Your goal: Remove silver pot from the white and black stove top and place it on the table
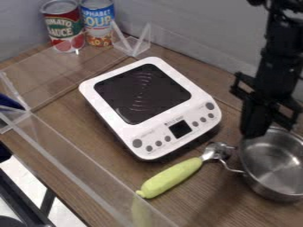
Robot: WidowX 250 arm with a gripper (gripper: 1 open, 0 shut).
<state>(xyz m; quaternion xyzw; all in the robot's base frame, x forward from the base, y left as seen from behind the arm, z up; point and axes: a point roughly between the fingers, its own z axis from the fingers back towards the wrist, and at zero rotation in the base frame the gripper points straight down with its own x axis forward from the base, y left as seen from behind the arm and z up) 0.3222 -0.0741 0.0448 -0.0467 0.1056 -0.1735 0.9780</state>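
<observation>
The silver pot [274, 172] sits low at the right front of the table [69, 133], beside the white and black stove top [148, 106] and off it. One loop handle points toward the stove's button edge. My black gripper [260, 132] comes down from above onto the pot's far rim, with its fingers shut on that thin rim. Whether the pot's base touches the wood I cannot tell. Nothing stands on the black cooking square.
A metal utensil with a yellow-green handle lies just in front of the stove, left of the pot. Two cans [62, 25] stand at the back left behind an acrylic wall [133, 40]. Another clear wall [59, 164] runs along the left front edge.
</observation>
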